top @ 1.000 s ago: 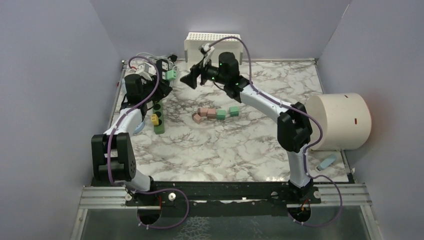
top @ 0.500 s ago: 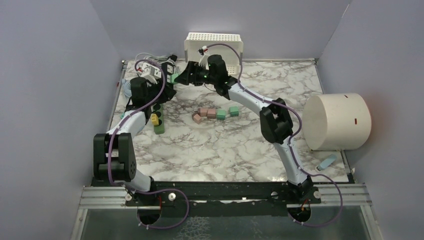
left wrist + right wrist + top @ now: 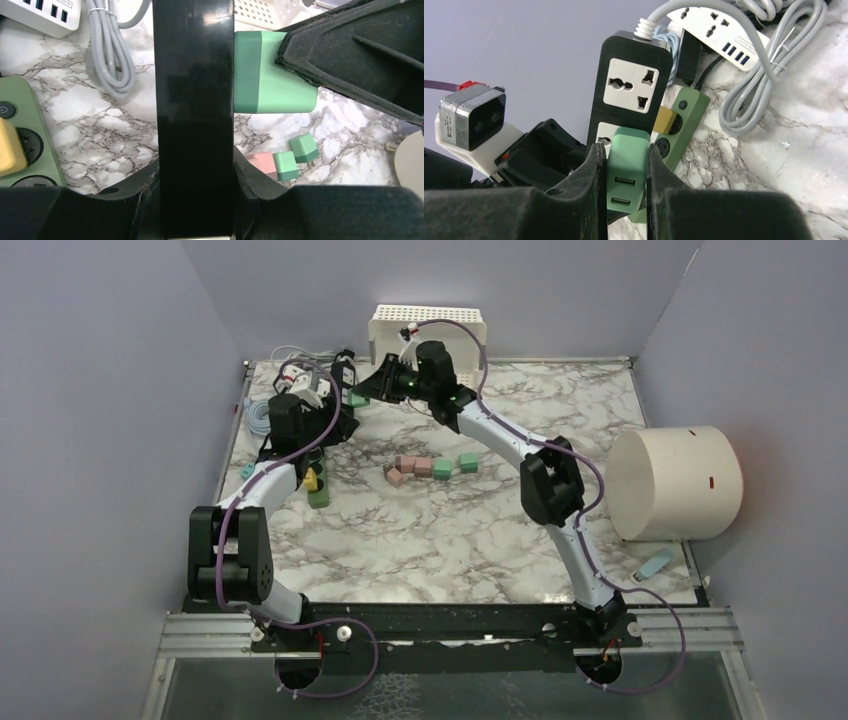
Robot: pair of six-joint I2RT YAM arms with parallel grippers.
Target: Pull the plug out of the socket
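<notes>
The socket is a black power strip [image 3: 631, 85] with white outlets, held off the table at the back left. My left gripper [image 3: 195, 170] is shut on the strip's black body [image 3: 194, 115]. A mint-green plug [image 3: 628, 175] with two USB ports sits in the strip's lower outlet. My right gripper [image 3: 624, 152] is shut on this plug, one finger pressed on each side. In the left wrist view the green plug [image 3: 265, 75] juts right from the strip, with a right-arm finger [image 3: 360, 50] on it. From above, both grippers meet at the plug [image 3: 355, 398].
A green power strip [image 3: 318, 485] with a yellow plug lies beside the left arm. A white strip [image 3: 719, 25] and grey cable [image 3: 749, 85] lie behind. Loose pink and green plugs [image 3: 425, 466] sit mid-table. A white basket [image 3: 427, 330] stands at the back, a cream cylinder [image 3: 675, 483] at the right.
My right arm swung left to the black strip and its jaws closed onto the green plug. The left arm shifted slightly right, still holding the strip.
</notes>
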